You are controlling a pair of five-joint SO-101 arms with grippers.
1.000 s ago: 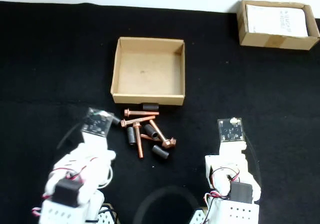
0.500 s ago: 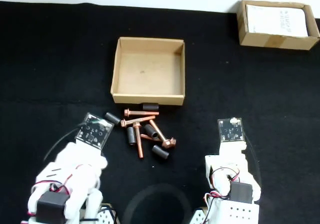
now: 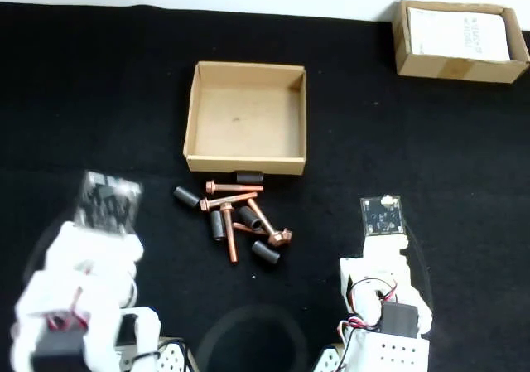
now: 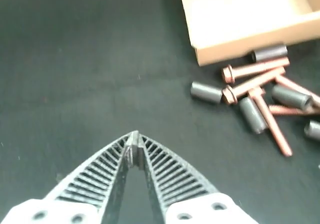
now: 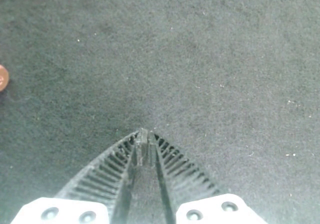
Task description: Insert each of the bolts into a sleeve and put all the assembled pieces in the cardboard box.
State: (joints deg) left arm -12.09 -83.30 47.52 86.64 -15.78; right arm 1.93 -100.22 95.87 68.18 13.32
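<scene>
Step in hand: first pick, nothing assembled yet. Cardboard box (image 3: 245, 123) holds nothing; bolts (image 3: 234, 214) and sleeves (image 3: 266, 253) lie loose in a heap just in front of the box's near wall, one sleeve (image 3: 248, 176) touching that wall, a lone sleeve (image 4: 206, 92) at the heap's edge on the left arm's side. Left claw (image 4: 134, 140) tips together, empty, over bare cloth (image 4: 75, 59) off the box's near corner, pointing forward, left of the heap. Right claw (image 5: 144, 136) likewise closed tight, empty, over cloth well off the box's other near corner. Judged next: spread the left claw, drop onto the lone sleeve; right claw takes a bolt
</scene>
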